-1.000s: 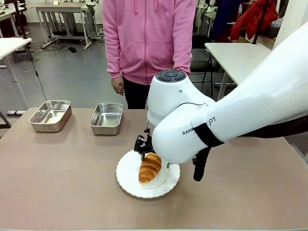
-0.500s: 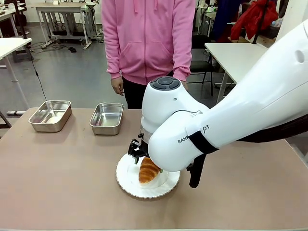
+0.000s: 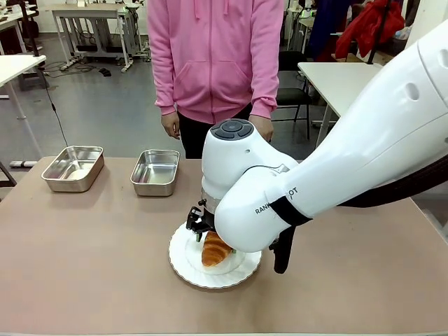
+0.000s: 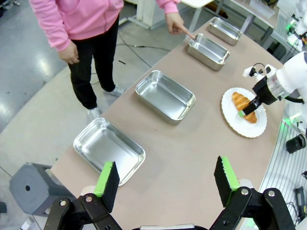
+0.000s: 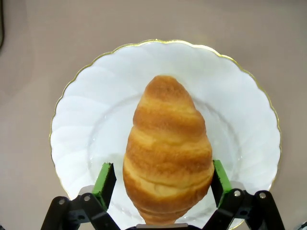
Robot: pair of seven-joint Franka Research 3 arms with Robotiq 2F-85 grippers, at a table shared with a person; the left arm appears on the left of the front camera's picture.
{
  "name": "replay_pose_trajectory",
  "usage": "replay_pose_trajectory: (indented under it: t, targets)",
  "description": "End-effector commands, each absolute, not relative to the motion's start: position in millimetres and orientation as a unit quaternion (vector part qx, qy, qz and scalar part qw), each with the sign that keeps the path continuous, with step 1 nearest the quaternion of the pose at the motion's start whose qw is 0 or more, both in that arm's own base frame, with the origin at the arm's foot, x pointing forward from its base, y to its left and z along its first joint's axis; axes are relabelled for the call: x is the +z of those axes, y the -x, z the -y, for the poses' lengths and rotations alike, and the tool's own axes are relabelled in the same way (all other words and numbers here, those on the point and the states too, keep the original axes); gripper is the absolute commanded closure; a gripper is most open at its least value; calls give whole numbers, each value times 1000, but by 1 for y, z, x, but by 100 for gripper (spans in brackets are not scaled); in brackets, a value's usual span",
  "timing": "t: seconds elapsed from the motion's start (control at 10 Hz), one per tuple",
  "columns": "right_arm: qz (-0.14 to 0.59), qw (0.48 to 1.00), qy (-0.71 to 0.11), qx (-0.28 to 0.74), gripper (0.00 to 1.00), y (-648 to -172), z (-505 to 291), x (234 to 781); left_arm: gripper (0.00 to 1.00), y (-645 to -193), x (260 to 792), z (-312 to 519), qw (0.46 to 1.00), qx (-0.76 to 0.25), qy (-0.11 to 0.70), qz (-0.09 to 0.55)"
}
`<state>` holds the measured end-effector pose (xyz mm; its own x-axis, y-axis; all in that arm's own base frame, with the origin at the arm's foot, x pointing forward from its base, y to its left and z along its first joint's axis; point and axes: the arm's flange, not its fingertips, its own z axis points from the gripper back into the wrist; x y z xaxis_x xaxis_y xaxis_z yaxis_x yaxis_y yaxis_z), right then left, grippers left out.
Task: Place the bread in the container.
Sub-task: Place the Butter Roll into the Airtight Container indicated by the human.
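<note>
The brown table (image 3: 84, 266) spans the scene. The white right arm (image 3: 364, 140) reaches in from the right across the middle, its wrist bent down over the near centre. A person (image 3: 213, 56) in a pink hooded top stands at the far side. One hand (image 4: 176, 23) points a forefinger at the far rim of the container (image 4: 207, 50). It is third from the left in a row of four empty steel pans along the far edge, after the leftmost pan (image 3: 73, 168) and the second pan (image 3: 155, 172) and before the fourth pan (image 4: 224, 29). A white scalloped plate (image 3: 183, 269) with a gold rim sits at the near centre, well apart from the container. The bread (image 5: 168, 143) lies on the plate. The right gripper (image 5: 161, 178) straddles one end of the bread, jaws parted. One green pad is at the crust, and a sliver of plate shows beside the other. The left gripper (image 4: 167, 179) hangs over the table's left end, spread wide and holding nothing.
</note>
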<state>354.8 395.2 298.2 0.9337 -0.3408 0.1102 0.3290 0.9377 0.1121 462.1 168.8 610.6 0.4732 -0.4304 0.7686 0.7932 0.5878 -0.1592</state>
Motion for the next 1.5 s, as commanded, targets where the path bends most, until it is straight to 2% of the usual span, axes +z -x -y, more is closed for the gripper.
replay_pose_trajectory:
  t: [0.0,0.1,0.2,0.3,0.4,0.5,1.0,1.1,1.2,1.4]
  targets:
    - [83,978,-34,-188,0,-360,-405,296,0,-461,612,-168,815,-379,258,355]
    - [81,979,-33,-187,20,-360,-403,296,0,-461,612,-168,815,-379,258,355]
    - [79,979,-32,-187,20,-361,-402,297,0,-461,612,-168,815,-379,258,355]
    - [79,979,-32,-186,40,-361,-401,296,0,-461,612,-168,815,-379,258,355]
    - [78,979,-30,-184,26,-363,-400,295,0,-461,612,-168,815,-379,258,355]
    - [75,982,-28,-174,57,-365,-399,296,0,-461,612,-168,815,-379,258,355]
    - [65,981,-42,-176,57,-360,-392,298,0,-461,612,-168,815,-379,258,355]
    - [64,982,-36,-177,49,-360,-391,303,0,-461,612,-168,815,-379,258,355]
    - [78,983,-55,-156,56,-373,-386,320,0,-461,612,-168,815,-379,258,355]
    - [101,980,-82,-149,56,-403,-370,366,0,-461,612,-168,815,-379,258,355]
